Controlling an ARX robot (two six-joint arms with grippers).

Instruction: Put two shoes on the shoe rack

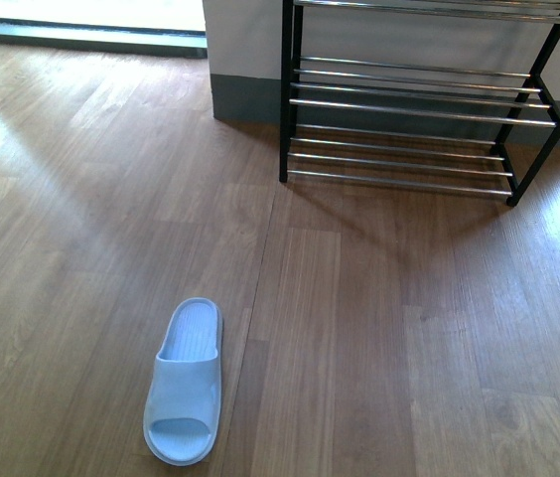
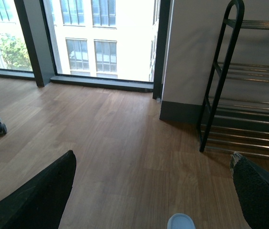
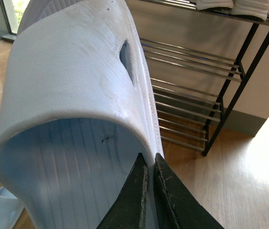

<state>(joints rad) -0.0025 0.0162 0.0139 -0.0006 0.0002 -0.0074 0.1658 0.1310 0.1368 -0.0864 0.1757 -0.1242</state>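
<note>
Evidently early: right gripper (image 3: 150, 162) pinches shut on the side edge of one pale-blue slide (image 3: 67, 86), held aloft short of the shoe rack (image 1: 409, 109); the other slide (image 1: 185, 383) lies on the floor (image 1: 409, 318) well before it, left gripper (image 2: 152, 157) gaping empty, neither racked yet.

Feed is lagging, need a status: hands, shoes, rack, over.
Right hand shut on held slipper edge, off the ground. Left hand open, empty. Second slipper on floor, shoe rack ahead. Nothing blocking seen.
</note>
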